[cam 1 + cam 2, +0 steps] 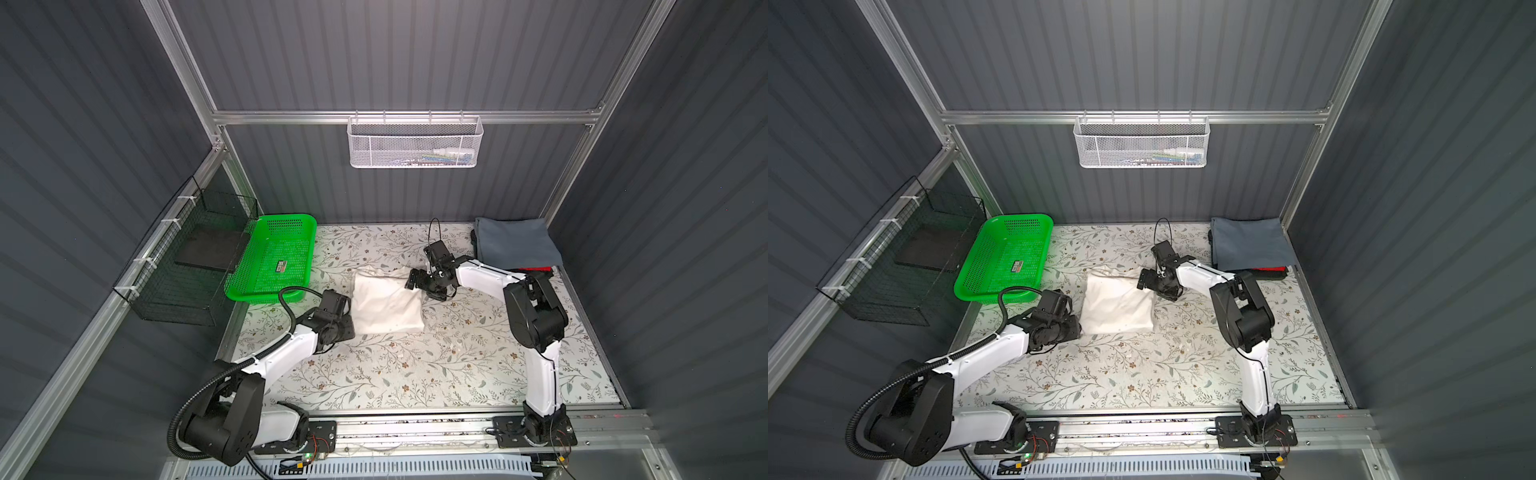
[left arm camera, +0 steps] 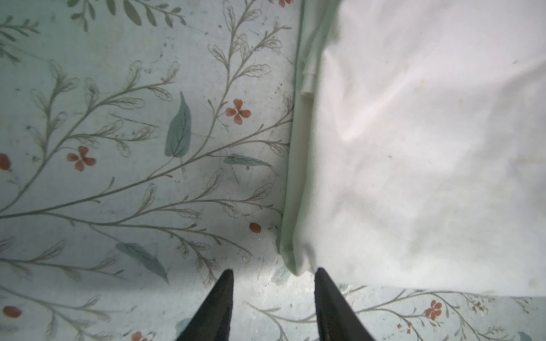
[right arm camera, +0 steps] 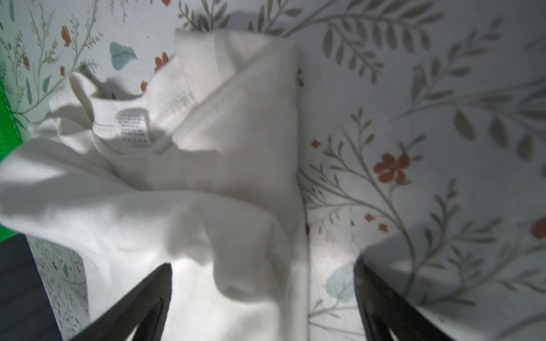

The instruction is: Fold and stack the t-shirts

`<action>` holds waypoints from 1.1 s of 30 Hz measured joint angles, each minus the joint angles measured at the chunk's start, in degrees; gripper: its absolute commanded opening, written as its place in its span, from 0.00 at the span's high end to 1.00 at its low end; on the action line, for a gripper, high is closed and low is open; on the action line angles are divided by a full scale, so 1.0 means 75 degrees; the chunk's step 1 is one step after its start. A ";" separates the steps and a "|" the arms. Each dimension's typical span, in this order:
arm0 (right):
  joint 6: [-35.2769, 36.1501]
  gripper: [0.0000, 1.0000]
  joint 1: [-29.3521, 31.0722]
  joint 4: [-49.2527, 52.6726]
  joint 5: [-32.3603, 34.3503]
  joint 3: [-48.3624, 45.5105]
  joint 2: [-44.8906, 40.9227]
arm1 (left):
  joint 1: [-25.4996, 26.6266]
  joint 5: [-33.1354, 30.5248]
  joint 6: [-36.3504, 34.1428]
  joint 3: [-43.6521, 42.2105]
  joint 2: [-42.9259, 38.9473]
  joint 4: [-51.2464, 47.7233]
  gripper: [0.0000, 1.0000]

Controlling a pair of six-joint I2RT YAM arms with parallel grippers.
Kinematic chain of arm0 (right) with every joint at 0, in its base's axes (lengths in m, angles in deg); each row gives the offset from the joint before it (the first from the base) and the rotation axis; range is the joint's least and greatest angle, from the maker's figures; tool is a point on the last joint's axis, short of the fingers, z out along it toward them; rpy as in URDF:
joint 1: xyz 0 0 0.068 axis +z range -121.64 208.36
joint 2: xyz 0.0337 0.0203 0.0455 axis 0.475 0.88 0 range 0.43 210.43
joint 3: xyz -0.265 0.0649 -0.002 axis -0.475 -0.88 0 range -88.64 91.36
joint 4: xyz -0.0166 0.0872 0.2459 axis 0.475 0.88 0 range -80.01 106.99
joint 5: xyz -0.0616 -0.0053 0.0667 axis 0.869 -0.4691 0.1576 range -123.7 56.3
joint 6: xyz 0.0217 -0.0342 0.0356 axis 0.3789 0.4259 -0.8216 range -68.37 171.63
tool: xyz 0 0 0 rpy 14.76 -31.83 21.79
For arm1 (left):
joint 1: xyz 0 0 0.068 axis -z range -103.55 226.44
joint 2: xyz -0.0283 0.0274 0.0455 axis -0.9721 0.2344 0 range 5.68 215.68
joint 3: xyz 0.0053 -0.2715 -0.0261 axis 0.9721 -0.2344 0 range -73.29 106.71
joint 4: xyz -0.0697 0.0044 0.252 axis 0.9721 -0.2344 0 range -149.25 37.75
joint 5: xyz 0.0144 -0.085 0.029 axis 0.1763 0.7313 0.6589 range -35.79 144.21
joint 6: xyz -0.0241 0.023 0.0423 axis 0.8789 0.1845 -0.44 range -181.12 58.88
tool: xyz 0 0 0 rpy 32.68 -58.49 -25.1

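Dark grey ribbed walls (image 1: 395, 54) close round me, framed by aluminium rails (image 1: 407, 117). A white mesh basket (image 1: 395, 145) hangs at twelve o'clock. A green basket (image 1: 253, 282) and a black wire cage (image 1: 178, 286) sit toward ten. Under me lies a brightly lit floral covering (image 1: 415, 374).

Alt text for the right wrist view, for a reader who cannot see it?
A loosely folded white t-shirt lies on the flowered table cover, its care label showing. The right gripper hangs above with jaws wide open, holding nothing.
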 measured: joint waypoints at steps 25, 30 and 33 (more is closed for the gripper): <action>-0.1119 0.31 -0.0213 -0.2495 -0.0391 -0.2104 -0.0822 | -0.0023 0.0396 -0.0041 0.0944 0.0108 -0.0731 0.01; -0.1020 0.36 -0.0195 -0.2302 -0.0242 -0.1661 -0.0493 | -0.0032 0.0484 -0.0038 0.0979 0.0289 -0.0726 0.01; -0.0956 0.42 -0.0172 -0.2107 -0.0093 -0.1311 -0.0271 | -0.0035 0.0522 -0.0038 0.0979 0.0434 -0.0720 0.01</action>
